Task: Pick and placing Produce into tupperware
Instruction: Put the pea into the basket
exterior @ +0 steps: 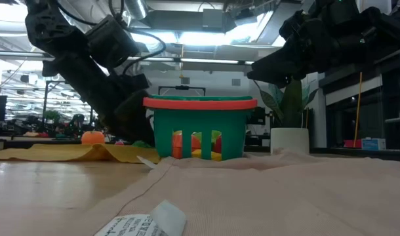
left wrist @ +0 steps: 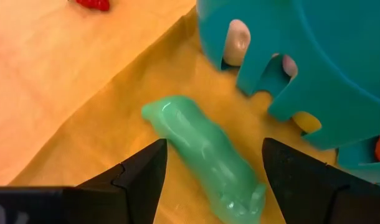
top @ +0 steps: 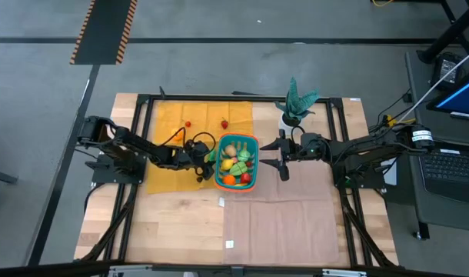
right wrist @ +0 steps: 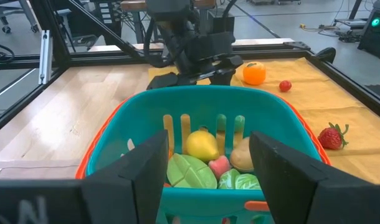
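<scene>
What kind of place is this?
Probably a robotics lab or workshop: a framed workbench on a grey floor, hazard tape on that floor, and a laptop beside the bench.

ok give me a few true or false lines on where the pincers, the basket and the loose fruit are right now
1. The left pincer stands open around a pale green piece lying on the yellow cloth. True.
2. The teal basket is empty. False: it holds several pieces, among them a yellow one.
3. The right pincer grips a strawberry. False: it is open and holds nothing; the strawberry lies on the cloth.
4. An orange piece lies outside the basket. True.
5. The potted plant is in the basket. False: it stands on the table behind it.
</scene>
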`<action>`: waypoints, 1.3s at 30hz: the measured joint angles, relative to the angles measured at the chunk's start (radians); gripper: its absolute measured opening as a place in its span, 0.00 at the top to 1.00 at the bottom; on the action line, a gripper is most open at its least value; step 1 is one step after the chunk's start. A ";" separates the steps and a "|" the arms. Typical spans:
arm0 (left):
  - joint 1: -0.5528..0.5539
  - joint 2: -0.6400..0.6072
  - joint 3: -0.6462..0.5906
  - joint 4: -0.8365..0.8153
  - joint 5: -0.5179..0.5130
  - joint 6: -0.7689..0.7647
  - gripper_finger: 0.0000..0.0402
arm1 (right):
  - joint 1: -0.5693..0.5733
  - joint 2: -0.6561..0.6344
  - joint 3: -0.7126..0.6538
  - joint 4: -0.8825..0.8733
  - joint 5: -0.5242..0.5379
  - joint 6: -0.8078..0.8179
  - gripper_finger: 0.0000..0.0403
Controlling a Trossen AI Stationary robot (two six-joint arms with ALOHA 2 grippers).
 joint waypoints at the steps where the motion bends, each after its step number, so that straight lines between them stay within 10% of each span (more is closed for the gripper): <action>1: 0.000 0.000 0.000 0.000 0.000 0.005 0.37 | 0.000 0.000 0.000 0.000 0.000 0.000 0.44; 39: 0.045 -0.001 0.000 -0.026 0.072 0.054 0.56 | 0.000 0.000 0.000 0.000 0.000 0.001 0.44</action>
